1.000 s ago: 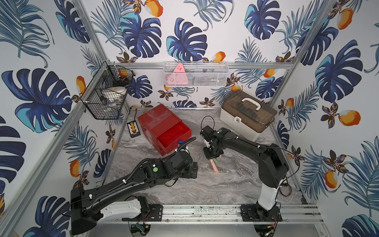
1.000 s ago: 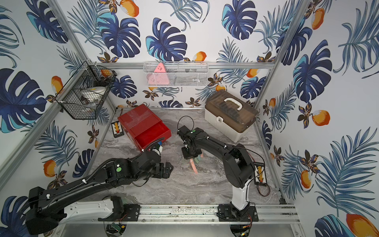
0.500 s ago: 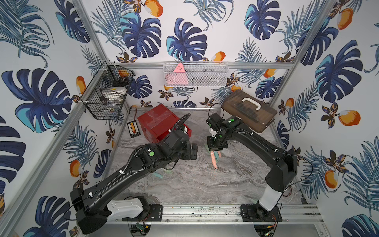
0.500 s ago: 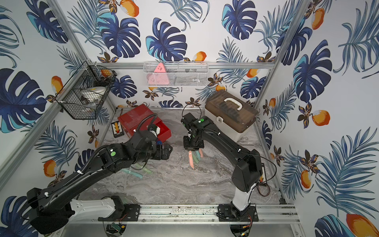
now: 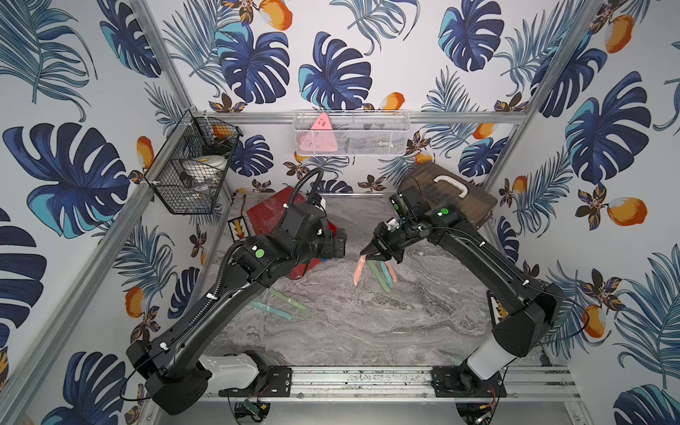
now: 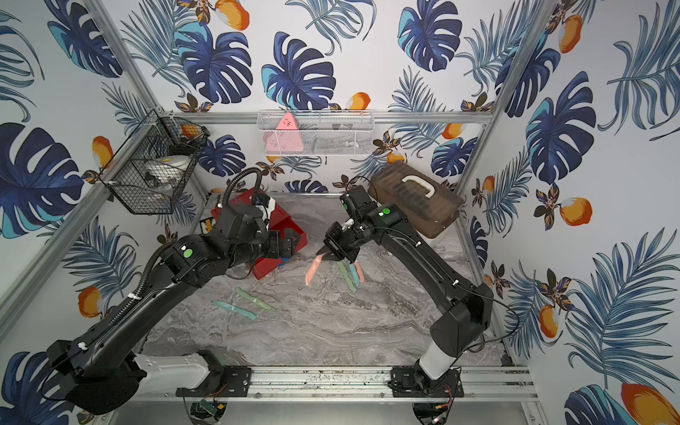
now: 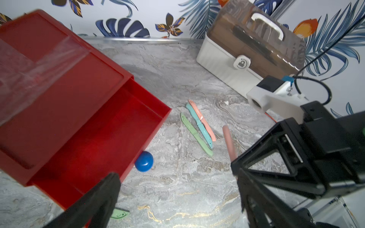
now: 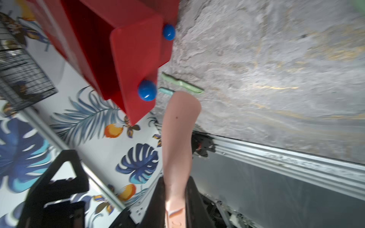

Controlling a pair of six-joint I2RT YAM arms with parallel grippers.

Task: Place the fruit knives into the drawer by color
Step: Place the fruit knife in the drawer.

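The right jaws pinch a pink knife [image 5: 358, 273] by one end; likely light, stiff, slick plastic. The left jaws stand wide.

Grey marbled surface [image 5: 368, 331] held several knives between the arms; black left tool [image 5: 337, 245] hung at the glossy red plastic chest's [image 7: 59, 88] open drawer.

Overhead stereo; wrist views near drawer [image 7: 79, 118]

Leaf-print booth, marble tabletop [image 5: 368, 331]
All round, tropical wallpaper [image 5: 404, 48]; black wire basket [image 5: 184, 184] at ten o'clock, white mesh tray [image 5: 368, 141] at twelve
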